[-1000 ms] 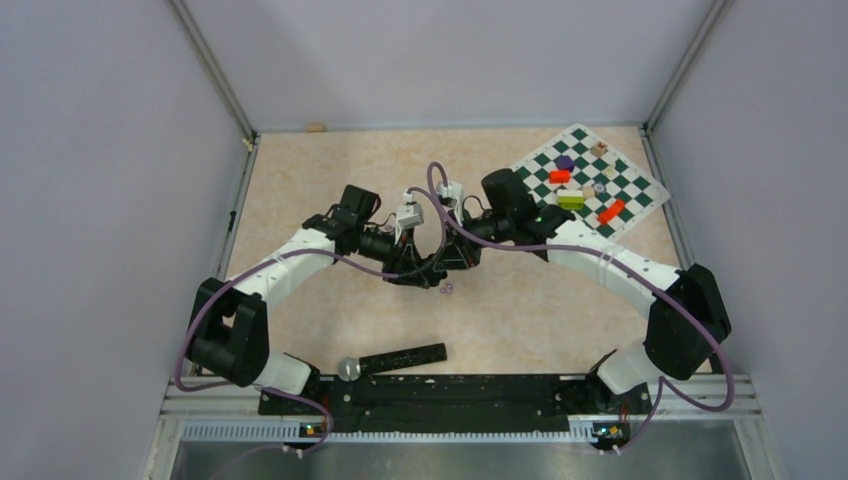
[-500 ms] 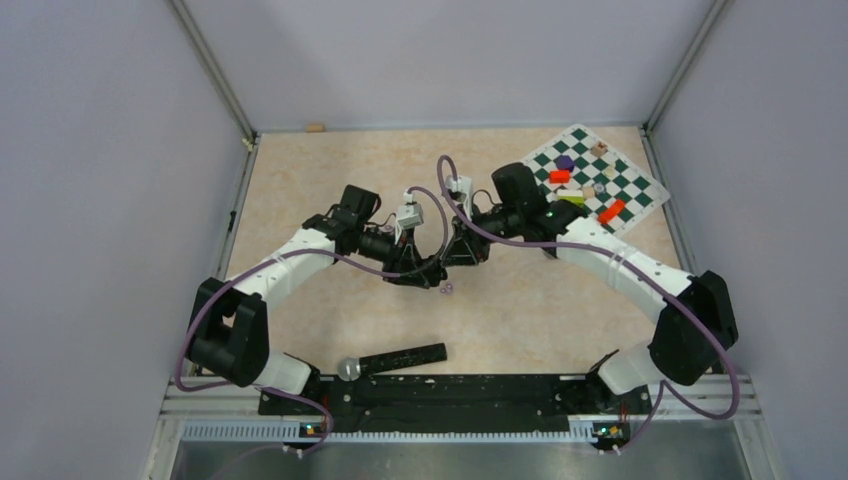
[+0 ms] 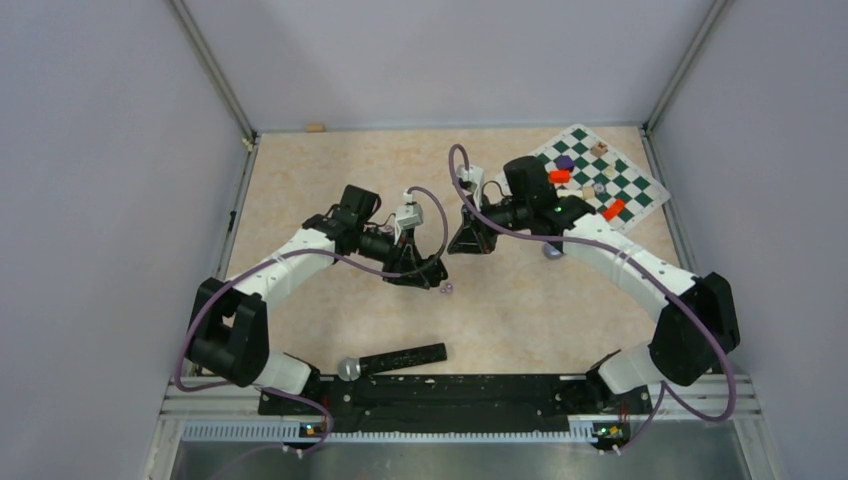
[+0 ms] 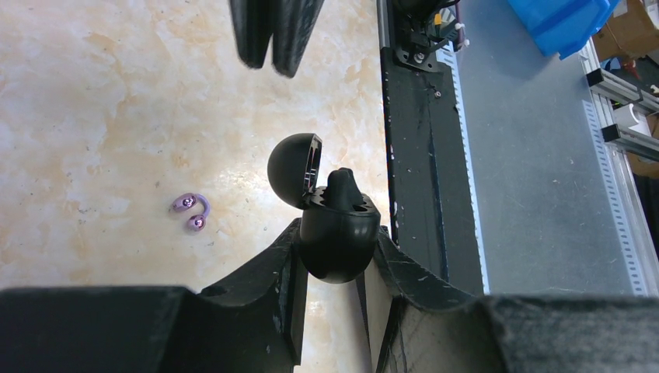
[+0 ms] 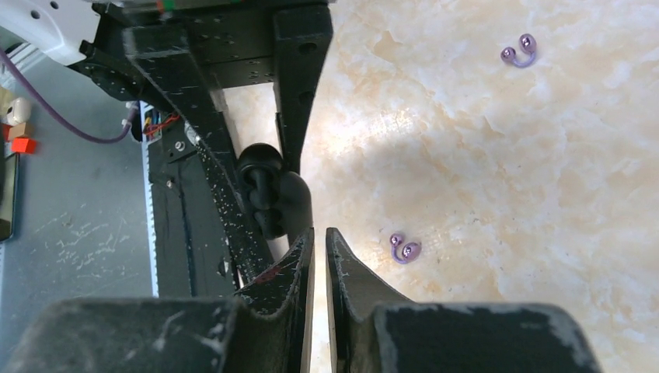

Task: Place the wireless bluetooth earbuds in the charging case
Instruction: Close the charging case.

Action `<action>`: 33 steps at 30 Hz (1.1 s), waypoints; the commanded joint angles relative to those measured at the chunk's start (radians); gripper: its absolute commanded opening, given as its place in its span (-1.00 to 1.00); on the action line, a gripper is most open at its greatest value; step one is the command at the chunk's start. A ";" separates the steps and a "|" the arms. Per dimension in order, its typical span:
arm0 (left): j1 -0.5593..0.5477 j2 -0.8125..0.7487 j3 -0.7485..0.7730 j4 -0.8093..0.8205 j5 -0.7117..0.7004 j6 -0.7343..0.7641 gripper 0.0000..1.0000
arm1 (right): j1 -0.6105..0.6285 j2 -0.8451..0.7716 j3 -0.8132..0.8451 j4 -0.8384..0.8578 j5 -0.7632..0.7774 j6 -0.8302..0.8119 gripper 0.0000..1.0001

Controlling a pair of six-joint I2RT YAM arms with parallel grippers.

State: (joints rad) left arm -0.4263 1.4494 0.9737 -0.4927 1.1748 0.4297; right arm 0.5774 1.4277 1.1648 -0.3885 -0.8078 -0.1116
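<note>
Top external view: at the back left of the table [image 3: 330, 170], a small wooden piece [image 3: 316, 127] is seen against the wall. Near the front rail a black bar with a round silver end [image 3: 395, 360] lies flat. Right of these, the left gripper [image 3: 432, 277] is clenched on the charging case [image 4: 338, 237]. The lid [image 4: 294, 167] of the case is hinged open to one side, and a black post [image 4: 340, 183] is seen standing up out of the case.

A lilac earbud [image 3: 447, 287] lies on the table just beside that gripper. Further right, the right gripper [image 3: 468, 245] is poised apart from the case, its fingers drawn together to a thin slit with nothing between them. From the right wrist, a second lilac earbud [image 5: 519, 53] is seen well apart from the first.

At the far right a chessboard [image 3: 592, 180] carries coloured blocks [image 3: 612, 210] and is partly hidden by the right arm.
</note>
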 commanded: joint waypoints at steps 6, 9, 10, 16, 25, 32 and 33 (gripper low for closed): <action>-0.003 -0.031 0.006 0.000 0.046 0.032 -1.00 | -0.008 0.081 -0.021 0.056 -0.033 0.012 -0.82; -0.003 -0.033 0.006 -0.001 0.046 0.034 -1.00 | -0.007 0.099 -0.022 0.059 -0.059 0.022 -0.82; -0.003 -0.034 0.006 -0.001 0.047 0.034 -1.00 | -0.005 0.105 -0.022 0.059 -0.067 0.022 -0.82; -0.003 -0.031 0.005 0.000 0.046 0.036 -1.00 | 0.017 0.112 -0.023 0.047 -0.113 0.011 -0.82; -0.003 -0.027 0.005 -0.001 0.046 0.038 -1.00 | 0.025 0.109 -0.017 0.030 -0.156 0.000 -0.82; -0.003 -0.027 0.005 -0.001 0.045 0.038 -1.00 | 0.024 0.102 -0.016 0.024 -0.174 -0.004 -0.82; -0.003 -0.027 0.005 -0.001 0.044 0.038 -1.00 | 0.024 0.101 -0.017 0.024 -0.175 -0.005 -0.82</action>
State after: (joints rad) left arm -0.4263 1.4487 0.9737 -0.4934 1.1858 0.4484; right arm 0.5938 1.5387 1.1385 -0.3679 -0.9428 -0.0952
